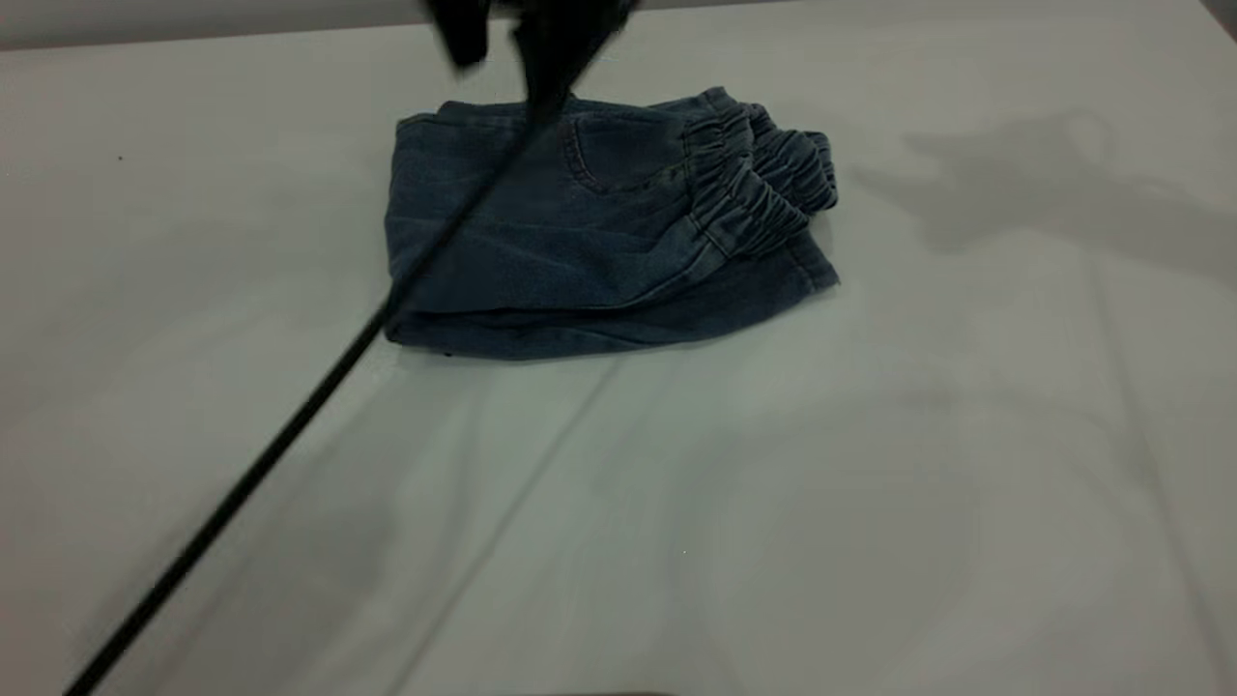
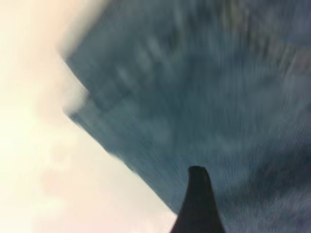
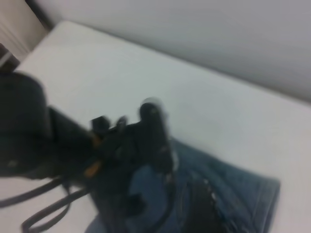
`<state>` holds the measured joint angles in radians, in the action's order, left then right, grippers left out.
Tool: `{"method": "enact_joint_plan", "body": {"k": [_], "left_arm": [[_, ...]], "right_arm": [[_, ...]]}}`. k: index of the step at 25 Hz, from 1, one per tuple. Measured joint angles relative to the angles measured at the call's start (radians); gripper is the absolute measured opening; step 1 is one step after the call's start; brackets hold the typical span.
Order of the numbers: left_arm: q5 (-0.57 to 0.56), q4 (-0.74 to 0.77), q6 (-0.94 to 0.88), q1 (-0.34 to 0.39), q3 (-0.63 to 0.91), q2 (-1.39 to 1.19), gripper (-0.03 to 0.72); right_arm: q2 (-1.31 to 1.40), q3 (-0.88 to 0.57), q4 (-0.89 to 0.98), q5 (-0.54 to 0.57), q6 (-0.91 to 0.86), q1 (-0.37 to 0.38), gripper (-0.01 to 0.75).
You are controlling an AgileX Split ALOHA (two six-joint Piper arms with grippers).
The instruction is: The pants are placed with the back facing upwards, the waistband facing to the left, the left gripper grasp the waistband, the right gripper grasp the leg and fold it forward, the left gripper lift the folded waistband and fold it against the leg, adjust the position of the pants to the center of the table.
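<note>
My left gripper [image 1: 541, 43] is hanging over the far edge of the pants [image 1: 599, 232], near the far edge of the table [image 1: 870, 483]. From the exterior view only its dark blurred body is showing at the top, so I cannot tell if its fingers are apart or together. In my left wrist view one dark fingertip [image 2: 198, 204] is pointing over the denim [image 2: 194, 97], close above it, and the white tabletop [image 2: 34, 145] is lying beside the cloth edge. I cannot tell if this fingertip is touching the cloth.

My right gripper is showing only one dark fingertip, at the bottom of my right wrist view. My right wrist camera is looking from close by at the left arm [image 3: 121, 155], which is standing over the blue cloth [image 3: 243, 189].

The pants are lying folded into a compact bundle on the far half of the tabletop, a little left of the middle. The gathered elastic waistband [image 1: 754, 174] is sitting on top at the right end of the bundle. One back pocket [image 1: 618, 155] is facing up. The lower layers are sticking out a little at the near edge and at the right corner. A thin black cable [image 1: 290, 425] is running from the left arm across the bundle toward the near left corner of the table.
</note>
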<state>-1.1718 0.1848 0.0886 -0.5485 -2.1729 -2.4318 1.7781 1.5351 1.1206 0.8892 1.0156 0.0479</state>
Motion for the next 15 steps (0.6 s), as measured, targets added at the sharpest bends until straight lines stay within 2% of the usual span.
{"method": "enact_joint_plan", "body": {"k": [3,6,11,15], "left_arm": [[0.0,-0.023,0.005,0.0,-0.082,0.024,0.511],[0.0,-0.047,0.004,0.0,-0.098,0.084,0.511],[0.0,-0.051,-0.045,-0.001,-0.099,0.257,0.511],[0.0,-0.052,-0.051,-0.003,-0.099,0.427,0.511]], "right_arm": [[-0.097,0.0,-0.044,0.021,-0.028,0.0,0.421],[-0.199,0.0,-0.127,0.055,-0.111,0.0,0.421],[-0.375,0.0,-0.278,0.169,-0.427,0.0,0.421],[-0.514,0.0,-0.397,0.304,-0.571,0.0,0.421]]}}
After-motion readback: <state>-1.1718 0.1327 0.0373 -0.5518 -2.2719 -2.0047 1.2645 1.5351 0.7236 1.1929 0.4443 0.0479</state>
